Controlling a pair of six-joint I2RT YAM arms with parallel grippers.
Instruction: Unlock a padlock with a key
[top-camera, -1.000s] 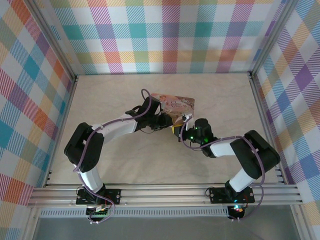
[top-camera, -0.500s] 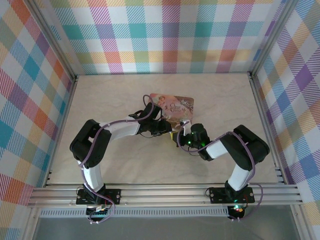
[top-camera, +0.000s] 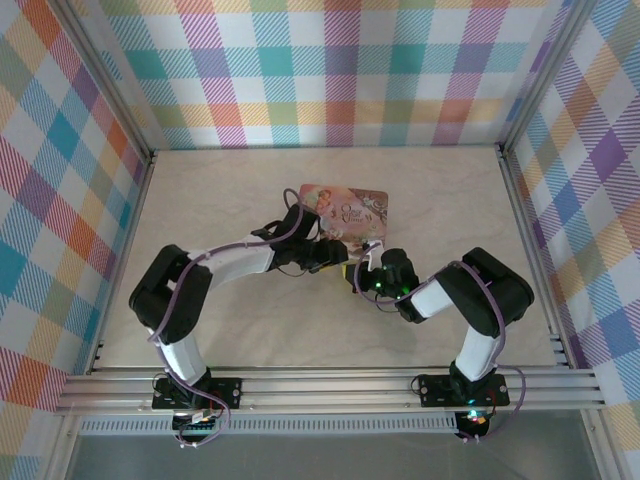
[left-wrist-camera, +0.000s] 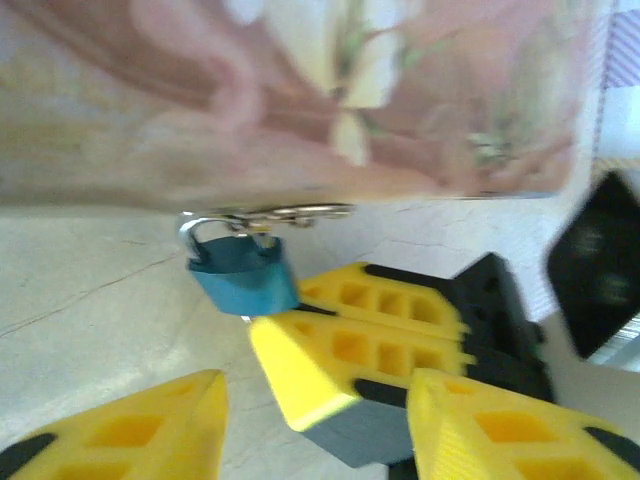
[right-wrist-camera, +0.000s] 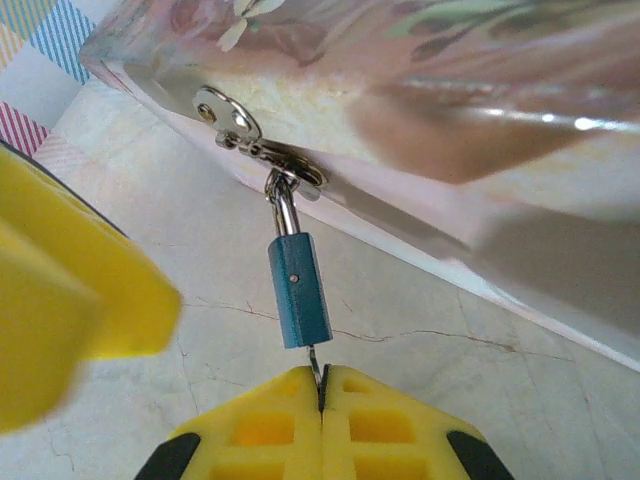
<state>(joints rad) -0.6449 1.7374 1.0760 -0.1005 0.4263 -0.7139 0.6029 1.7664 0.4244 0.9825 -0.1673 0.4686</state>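
Observation:
The small blue padlock (right-wrist-camera: 298, 292) hangs by its silver shackle from the hasp (right-wrist-camera: 262, 152) on the pink box (top-camera: 345, 205), its body hanging above the table. My right gripper (right-wrist-camera: 322, 376) is shut on the key (right-wrist-camera: 316, 366), whose blade goes into the bottom of the padlock. In the left wrist view the padlock (left-wrist-camera: 240, 270) lies beyond my left gripper (left-wrist-camera: 315, 400), which is open with its yellow fingers (left-wrist-camera: 130, 430) spread and not touching the lock. The right gripper's shut fingers (left-wrist-camera: 350, 345) reach in just right of the padlock.
The pink illustrated box (right-wrist-camera: 400, 80) lies flat in the middle of the marbled table (top-camera: 220, 190), right behind both grippers (top-camera: 350, 262). Checked walls (top-camera: 330, 70) close the table in on three sides. Bare table lies to the left, right and back.
My left gripper's jaws have spread apart and let go of the padlock. The right arm drew in closer to the box earlier and has since come down with the key.

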